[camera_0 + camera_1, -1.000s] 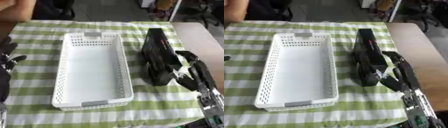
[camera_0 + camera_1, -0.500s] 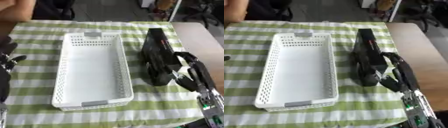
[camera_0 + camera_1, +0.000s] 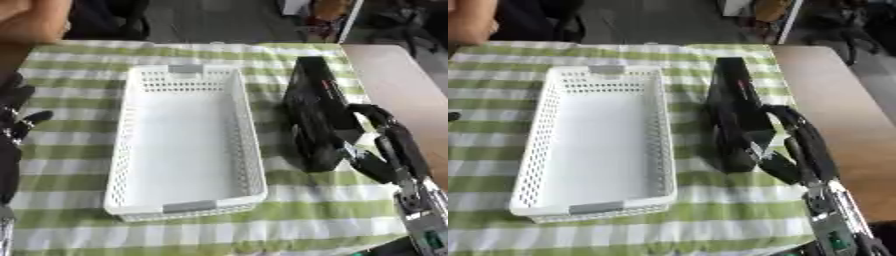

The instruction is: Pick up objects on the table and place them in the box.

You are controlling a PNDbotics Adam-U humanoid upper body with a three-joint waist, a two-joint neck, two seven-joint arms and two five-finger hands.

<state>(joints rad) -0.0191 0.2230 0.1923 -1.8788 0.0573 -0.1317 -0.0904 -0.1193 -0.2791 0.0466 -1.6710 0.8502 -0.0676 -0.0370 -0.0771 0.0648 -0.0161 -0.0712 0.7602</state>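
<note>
At the far left edge the robot's left hand (image 3: 12, 125) rests idle over the surface (image 3: 79, 200), its dark fingers relaxed and pointing up, one of them sticking out toward the right, with nothing in its hold; in the right eye view only a fingertip of it shows at the left border. The surface is covered by a green and white striped cloth (image 3: 289, 215) that runs under everything on it. Near the middle stands a long white plastic box (image 3: 122, 165) with perforated walls and a grey tab at its far end and at its near end; its length runs away from the camera, and its white floor shows nothing lying in it. Just to the right of the box, apart from its wall with a strip of cloth between them, lies a long black object (image 3: 732, 107) with small red marks on its upper face, set lengthwise about parallel to the box. At the near end of that object is the right hand (image 3: 798, 150), reaching in from the lower right corner; its fingers (image 3: 372, 112) curl over the object's right side and top while the thumb lies at the near end, so the hand is closed round the black object, which sits on the cloth.
</note>
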